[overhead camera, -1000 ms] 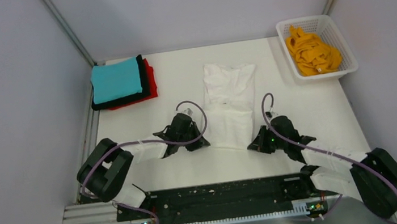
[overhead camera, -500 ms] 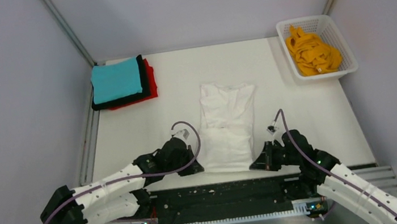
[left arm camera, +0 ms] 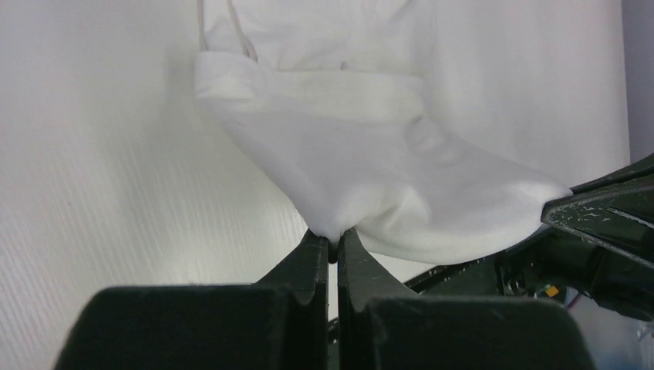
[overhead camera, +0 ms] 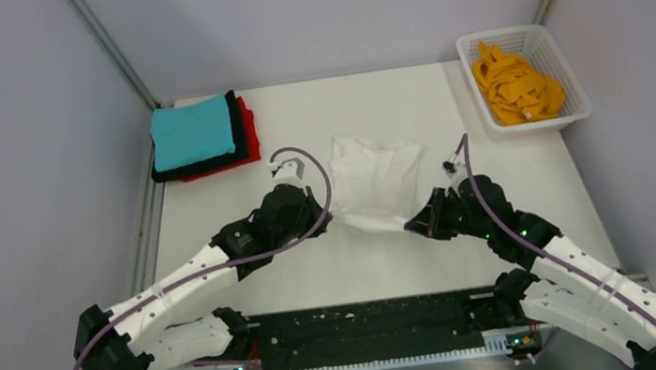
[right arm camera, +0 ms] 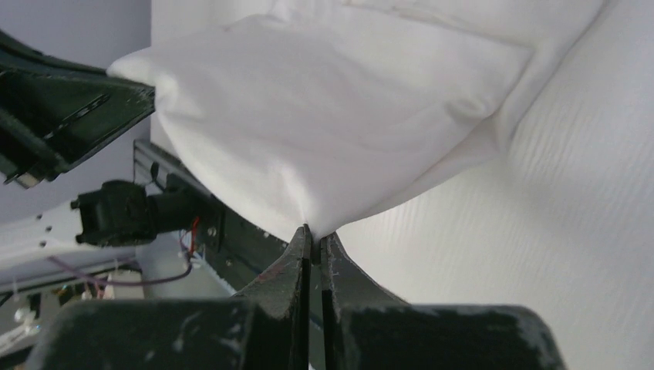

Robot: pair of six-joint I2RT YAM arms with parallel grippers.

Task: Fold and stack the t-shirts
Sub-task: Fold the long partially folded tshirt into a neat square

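Note:
The white t-shirt (overhead camera: 371, 182) lies mid-table, its near end lifted and carried over the rest. My left gripper (overhead camera: 321, 222) is shut on the near left corner of the white t-shirt (left arm camera: 370, 154). My right gripper (overhead camera: 413, 227) is shut on its near right corner (right arm camera: 332, 116). The teal t-shirt (overhead camera: 191, 133) lies folded on top of the black t-shirt (overhead camera: 237, 130) and the red t-shirt (overhead camera: 249, 130) at the back left. The orange t-shirt (overhead camera: 516, 86) is crumpled in the basket.
The white lattice basket (overhead camera: 563, 71) stands at the back right by the wall. A black rail (overhead camera: 369, 321) runs along the table's near edge between the arm bases. Grey walls close in the table on the left, back and right.
Both grippers pulled the shirt's near end toward the front edge, then lifted it and carried it back over the shirt. The shirt now looks about half as long.

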